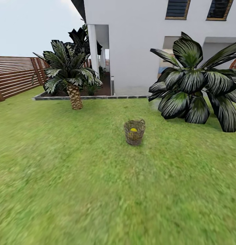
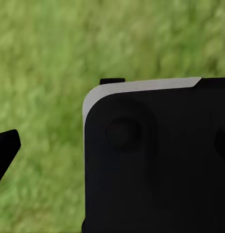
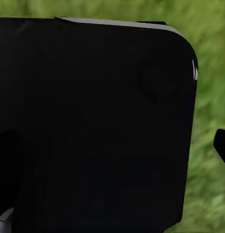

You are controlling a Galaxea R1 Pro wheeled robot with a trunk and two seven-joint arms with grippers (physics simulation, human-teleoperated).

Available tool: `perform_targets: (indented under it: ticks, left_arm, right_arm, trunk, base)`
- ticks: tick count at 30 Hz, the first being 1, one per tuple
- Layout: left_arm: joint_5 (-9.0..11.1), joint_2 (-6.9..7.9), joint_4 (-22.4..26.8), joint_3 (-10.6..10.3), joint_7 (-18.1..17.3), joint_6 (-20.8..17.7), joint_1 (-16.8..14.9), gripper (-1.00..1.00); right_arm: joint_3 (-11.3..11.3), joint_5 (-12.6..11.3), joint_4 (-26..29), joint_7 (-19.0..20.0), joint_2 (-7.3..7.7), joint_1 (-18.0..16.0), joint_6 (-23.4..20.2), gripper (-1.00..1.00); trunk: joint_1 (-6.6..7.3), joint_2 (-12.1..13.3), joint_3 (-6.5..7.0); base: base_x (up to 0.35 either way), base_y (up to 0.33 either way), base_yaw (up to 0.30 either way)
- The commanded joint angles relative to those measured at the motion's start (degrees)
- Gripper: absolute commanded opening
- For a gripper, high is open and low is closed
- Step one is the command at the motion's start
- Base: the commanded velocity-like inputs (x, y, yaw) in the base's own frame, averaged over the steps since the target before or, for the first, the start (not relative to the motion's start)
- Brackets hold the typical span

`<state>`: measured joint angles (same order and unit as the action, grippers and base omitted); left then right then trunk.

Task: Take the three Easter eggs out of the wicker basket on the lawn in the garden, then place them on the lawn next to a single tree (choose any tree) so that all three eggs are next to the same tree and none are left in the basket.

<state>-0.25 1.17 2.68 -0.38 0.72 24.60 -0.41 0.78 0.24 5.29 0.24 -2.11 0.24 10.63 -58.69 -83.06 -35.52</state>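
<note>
Fingers: the wrist views are showing dark robot housing over blurred grass; a black tip (image 2: 5,150) is poking in at one edge of the left wrist view and another (image 3: 222,145) at an edge of the right wrist view; whether either pair is spread or pressed together, I cannot tell.
Fence (image 1: 16,76): brown slats are running well to the left of the wicker basket and farther back.
Short palm (image 1: 72,78): it is standing behind and to the left of the wicker basket, at the edge of a kerbed bed; its scaly trunk is marking it as a tree that would do.
Wicker basket (image 1: 134,132): it is sitting upright on the lawn (image 1: 97,190), alone, well ahead of the robot and a little right of the middle of the head view.
Easter eggs: one yellow egg (image 1: 133,129) is showing inside the wicker basket; the others are not making themselves out at this range, so their number is staying unsure.
Broad-leaved bush (image 1: 196,88): it is spreading behind and to the right of the wicker basket, in front of the white house (image 1: 138,44).
Step in hand: by my reading, the robot is approaching the wicker basket; nothing is being held yet as far as can be judged.
Doing it well: drive straight at the wicker basket, stopping just short so that the base is not knocking it over; keep the open mouth in the head view; only then bring an arm down over the rim.
</note>
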Motion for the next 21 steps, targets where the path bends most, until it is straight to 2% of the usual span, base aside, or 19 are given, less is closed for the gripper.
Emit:
perform_targets:
  ticks: [1,21]
  left_arm:
    - [0.0,0.00,0.0,0.0,0.1,0.2,0.0,1.00]
    - [0.0,0.07,0.0,0.2,0.1,1.6,0.0,1.00]
  right_arm:
    - [0.1,0.0,0.1,0.0,0.00,0.0,0.1,1.00]
    - [0.1,0.0,0.1,0.0,0.00,0.0,0.1,1.00]
  trunk:
    - [-0.03,0.0,-0.04]
    - [-0.03,0.0,-0.04]
  base:
    - [0.324,0.086,0.000]
    - [0.324,0.086,0.000]
